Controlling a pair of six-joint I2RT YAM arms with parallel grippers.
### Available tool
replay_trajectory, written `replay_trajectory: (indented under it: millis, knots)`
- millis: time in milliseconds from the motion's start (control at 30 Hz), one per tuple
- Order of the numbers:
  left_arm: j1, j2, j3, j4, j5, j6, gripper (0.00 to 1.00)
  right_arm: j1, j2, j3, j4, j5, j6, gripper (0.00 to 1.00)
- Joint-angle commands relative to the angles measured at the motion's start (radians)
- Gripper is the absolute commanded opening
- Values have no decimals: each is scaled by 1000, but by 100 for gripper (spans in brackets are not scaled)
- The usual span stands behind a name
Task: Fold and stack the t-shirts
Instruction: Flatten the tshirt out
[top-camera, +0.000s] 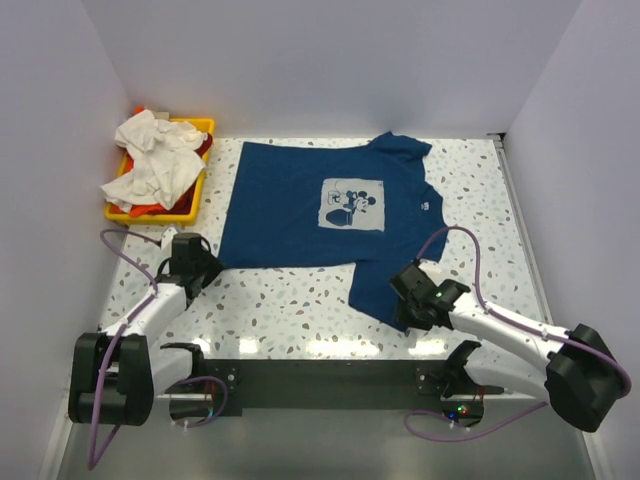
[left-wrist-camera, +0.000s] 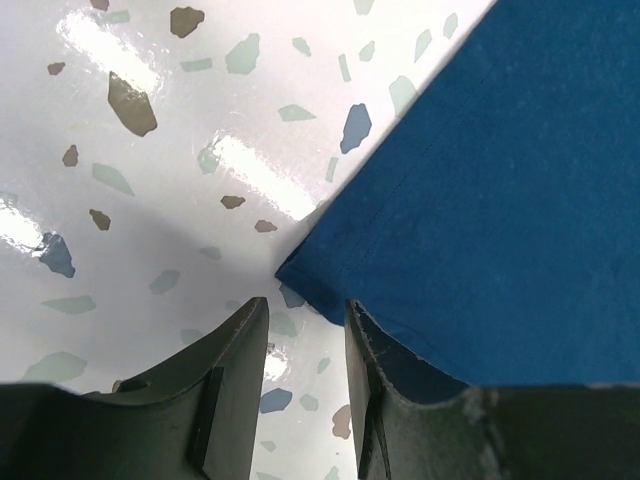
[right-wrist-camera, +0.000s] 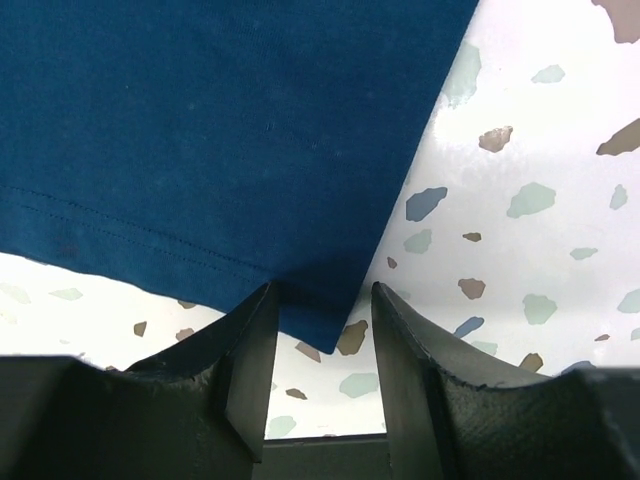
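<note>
A dark navy t-shirt (top-camera: 300, 205) with a pale square cartoon print (top-camera: 352, 205) lies spread flat on the speckled table. My left gripper (top-camera: 208, 268) is open at the shirt's near left hem corner. In the left wrist view that corner (left-wrist-camera: 305, 275) lies just ahead of the gap between the open jaws of the left gripper (left-wrist-camera: 305, 318). My right gripper (top-camera: 405, 305) is open at the near sleeve. In the right wrist view the sleeve corner (right-wrist-camera: 320, 315) lies between the open jaws of the right gripper (right-wrist-camera: 320, 295). White (top-camera: 150, 160) and orange-red (top-camera: 150, 208) shirts are piled in the tray.
A yellow plastic tray (top-camera: 200, 128) stands at the back left corner, beside the navy shirt's far hem. White walls close the table on the left, back and right. The dark front edge of the table (top-camera: 320, 375) runs between the arm bases.
</note>
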Motion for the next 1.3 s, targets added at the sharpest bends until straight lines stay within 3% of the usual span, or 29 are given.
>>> replay_trajectory:
  millis: [0, 67, 167, 267, 467, 1000, 1067, 1267]
  knots:
    - [4, -20, -10, 61, -22, -10, 41, 8, 13, 5, 2, 46, 60, 42]
    - [4, -20, -13, 66, -20, -6, 40, 8, 16, 8, -1, 54, 62, 36]
    - [4, -15, -16, 72, -23, -3, 39, 8, -17, 25, -49, 74, 62, 13]
    - [4, -1, -22, 83, -26, -1, 39, 6, -105, 50, -135, 95, 53, 1]
    - [4, 37, -30, 129, -19, -3, 39, 8, -277, 90, -236, 104, 45, 0]
    - [3, 49, -30, 189, -29, -4, 36, 8, -357, 249, -435, 114, 31, 0]
    - [3, 66, -26, 193, -31, -6, 33, 8, -344, 252, -442, 115, 31, 0]
    - [3, 83, -26, 202, -32, 1, 7, 8, -327, 243, -437, 100, 42, 0]
